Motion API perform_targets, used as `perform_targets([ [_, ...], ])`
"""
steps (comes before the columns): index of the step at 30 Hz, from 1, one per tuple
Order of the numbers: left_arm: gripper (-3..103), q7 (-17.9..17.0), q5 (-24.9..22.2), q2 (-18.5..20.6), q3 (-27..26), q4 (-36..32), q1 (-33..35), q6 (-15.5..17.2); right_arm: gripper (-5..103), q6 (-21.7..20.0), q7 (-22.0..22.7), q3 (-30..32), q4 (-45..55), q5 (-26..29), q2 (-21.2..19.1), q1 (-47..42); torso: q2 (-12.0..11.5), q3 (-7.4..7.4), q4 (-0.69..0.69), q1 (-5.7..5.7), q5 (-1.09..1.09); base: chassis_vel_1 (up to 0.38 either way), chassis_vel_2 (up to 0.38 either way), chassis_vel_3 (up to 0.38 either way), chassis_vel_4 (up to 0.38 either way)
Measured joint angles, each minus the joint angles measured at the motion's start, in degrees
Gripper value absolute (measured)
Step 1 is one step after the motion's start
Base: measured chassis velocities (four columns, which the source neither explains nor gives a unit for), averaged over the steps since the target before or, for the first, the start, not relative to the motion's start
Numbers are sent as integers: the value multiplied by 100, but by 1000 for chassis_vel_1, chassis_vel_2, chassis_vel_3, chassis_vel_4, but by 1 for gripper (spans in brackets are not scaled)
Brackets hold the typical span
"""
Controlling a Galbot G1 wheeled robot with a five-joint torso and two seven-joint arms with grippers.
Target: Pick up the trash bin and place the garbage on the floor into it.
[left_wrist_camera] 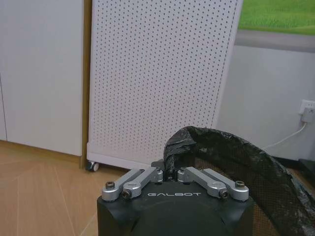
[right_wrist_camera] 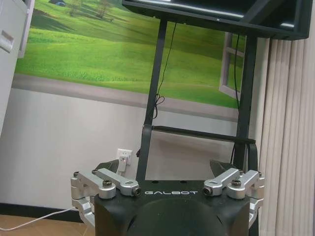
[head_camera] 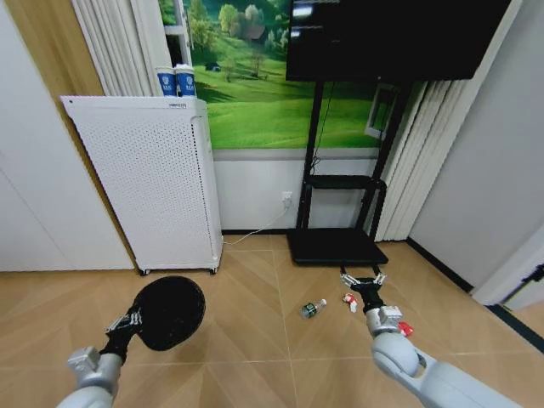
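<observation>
- Mesh walls, dark and fine, form the trash bin [head_camera: 168, 311], a round tapered basket lifted off the floor [head_camera: 255, 340] at the robot's left, tipped so its mouth faces up toward the robot's head.
- Left pincer [head_camera: 129, 323] is clamped on the bin's rim; in the left wrist view its silver linkages meet at the crinkled black rim [left_wrist_camera: 173, 156].
- Right pincer [head_camera: 364, 280] hangs with jaws spread wide, empty, above the herringbone parquet.
- Bottle [head_camera: 313, 308], small, clear plastic with a green label, lies on its side on the floor between the two arms.
- Red-and-white wrapper bits lie near the right pincer: one [head_camera: 349, 300] just beside it, another [head_camera: 405, 328] by the wrist.
- Behind stands a white perforated cabinet [head_camera: 149, 183] on casters.
</observation>
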Motion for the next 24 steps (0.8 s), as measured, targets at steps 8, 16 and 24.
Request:
perform_targets([
  [8,7,179,330,-436,43,-24,313,-85,100,81,-128,-46,-77,-35,8,-20,2,2,-2,0,1,-104,55,109,-51],
  [16,7,207,334,-550,57,-75,348,-115,100,172,-233,-101,-97,-77,5,-22,4,4,-1,2,2,-236,156,258,-165],
  [24,7,249,356,-673,79,-128,409,-135,100,446,-485,-97,-202,-96,10,-87,4,5,-1,4,4,-333,212,348,-204],
])
